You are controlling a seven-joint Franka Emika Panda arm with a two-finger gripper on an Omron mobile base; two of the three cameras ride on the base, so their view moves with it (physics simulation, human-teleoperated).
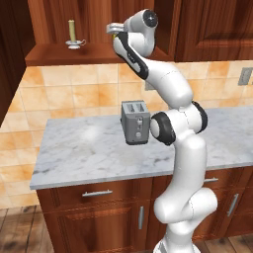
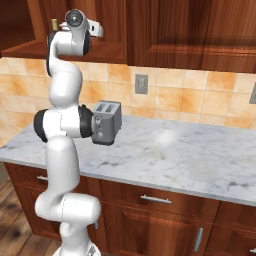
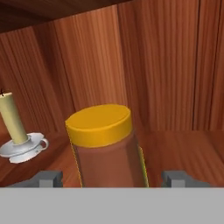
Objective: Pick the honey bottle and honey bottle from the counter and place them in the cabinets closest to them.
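my claw (image 3: 111, 177) stands open around the amber-brown, yellow-capped honey bottle (image 3: 105, 146) on the reddish wooden cabinet shelf (image 3: 183, 144), so i judge one bottle placed and the other left.

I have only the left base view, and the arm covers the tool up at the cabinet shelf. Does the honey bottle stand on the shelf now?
Observer: Yes. In the hand view the honey bottle stands upright on the wooden shelf, with its yellow cap on.
Operator: Does the tool hold it?
Observer: No. The tool is open, and its fingertips stand on either side of the bottle with a gap on each side.
Operator: Is the candle too near to it?
Observer: The candle in its white holder stands beside the bottle, apart from it and not touching.
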